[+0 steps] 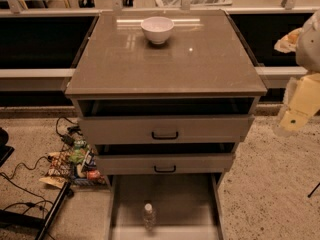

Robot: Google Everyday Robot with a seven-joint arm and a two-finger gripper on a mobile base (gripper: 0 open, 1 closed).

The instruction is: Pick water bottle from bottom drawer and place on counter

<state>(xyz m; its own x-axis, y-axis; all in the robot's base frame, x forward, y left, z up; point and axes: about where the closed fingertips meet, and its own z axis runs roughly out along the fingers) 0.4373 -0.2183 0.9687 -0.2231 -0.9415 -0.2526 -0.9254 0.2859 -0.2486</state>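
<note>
Clear-plastic water bottle [148, 215] stands upright in the pulled-out bottom drawer [185, 196], near its front; the drawer's front edge is cut off below. Nothing of the task appears done: both pick and placement remain. Gripper [298, 108] hangs at the right edge, beside the cabinet, well apart from the bottle. It is spread wide open. Counter [165, 64] carries a white bowl [157, 29] toward its back.
</note>
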